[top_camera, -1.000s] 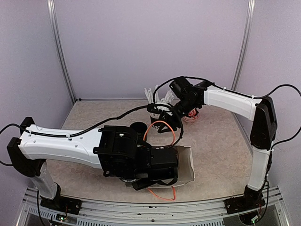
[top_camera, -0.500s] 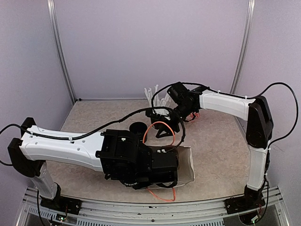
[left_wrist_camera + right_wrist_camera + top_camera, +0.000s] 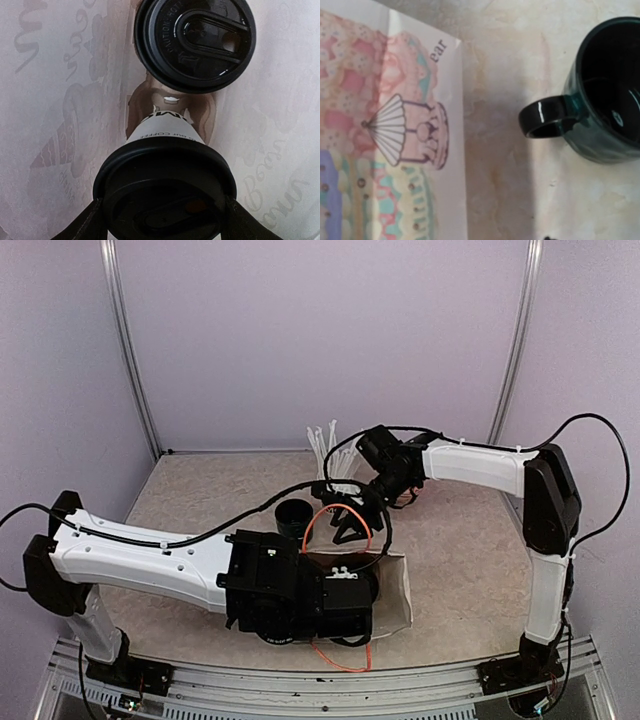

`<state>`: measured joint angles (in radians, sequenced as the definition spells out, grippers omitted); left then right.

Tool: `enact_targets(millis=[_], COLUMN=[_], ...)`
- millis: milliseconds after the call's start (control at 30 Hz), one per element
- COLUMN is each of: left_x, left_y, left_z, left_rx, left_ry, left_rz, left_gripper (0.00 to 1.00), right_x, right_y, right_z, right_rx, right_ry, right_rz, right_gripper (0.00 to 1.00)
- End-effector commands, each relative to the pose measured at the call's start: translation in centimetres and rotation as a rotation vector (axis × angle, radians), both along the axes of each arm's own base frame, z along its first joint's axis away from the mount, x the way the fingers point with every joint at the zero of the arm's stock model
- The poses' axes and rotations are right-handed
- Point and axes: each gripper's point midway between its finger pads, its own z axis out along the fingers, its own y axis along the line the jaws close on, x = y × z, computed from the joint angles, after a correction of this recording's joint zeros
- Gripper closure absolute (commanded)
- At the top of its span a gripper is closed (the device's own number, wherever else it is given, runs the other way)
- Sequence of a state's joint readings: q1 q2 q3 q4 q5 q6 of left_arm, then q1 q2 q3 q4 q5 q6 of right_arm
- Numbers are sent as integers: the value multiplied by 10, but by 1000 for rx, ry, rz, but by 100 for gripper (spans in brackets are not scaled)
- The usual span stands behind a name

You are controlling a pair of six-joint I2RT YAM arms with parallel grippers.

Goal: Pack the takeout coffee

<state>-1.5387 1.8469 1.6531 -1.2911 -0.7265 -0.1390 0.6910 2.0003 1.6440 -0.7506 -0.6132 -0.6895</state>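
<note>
In the left wrist view I look down into a white paper bag (image 3: 50, 100). One white coffee cup with a black lid (image 3: 195, 42) stands at the bag's bottom. My left gripper (image 3: 162, 217) is shut on the second lidded cup (image 3: 165, 190), one finger on each side of its lid. In the top view the bag (image 3: 400, 590) stands at the near middle with orange handles, and the left wrist covers its mouth. My right gripper (image 3: 348, 532) hangs open just behind the bag's far edge, holding nothing.
A squat black mug (image 3: 293, 513) stands behind the bag on the left, and it shows in the right wrist view (image 3: 610, 95) beside the bag's printed side (image 3: 385, 125). White straws (image 3: 328, 445) stand at the back, by the right arm.
My left wrist has moved down and nearer over the bag's mouth with the cup. My right gripper has moved lower by the bag's far edge. The mug shows more.
</note>
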Motion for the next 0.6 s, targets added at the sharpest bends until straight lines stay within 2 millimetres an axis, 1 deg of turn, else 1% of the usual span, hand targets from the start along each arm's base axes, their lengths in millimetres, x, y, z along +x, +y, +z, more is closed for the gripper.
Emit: enact_targets(millis=[0, 67, 133, 300, 567], left_x=[12, 15, 18, 26, 36], left_y=[-1, -1, -2, -4, -1], left_z=[12, 13, 10, 12, 3], left_rx=[-28, -35, -34, -46, -52], left_ry=[-58, -69, -69, -84, -75], left_rz=[-10, -12, -18, -31, -43], left_gripper=[39, 39, 39, 39, 39], right_x=[-7, -10, -13, -15, -22], right_y=[3, 4, 5, 4, 7], right_z=[-10, -12, -14, -19, -25], right_rx=[9, 14, 19, 8, 16], right_ry=[45, 65, 89, 105, 162], right_rz=[14, 17, 24, 26, 44], right_gripper=[47, 47, 47, 47, 47])
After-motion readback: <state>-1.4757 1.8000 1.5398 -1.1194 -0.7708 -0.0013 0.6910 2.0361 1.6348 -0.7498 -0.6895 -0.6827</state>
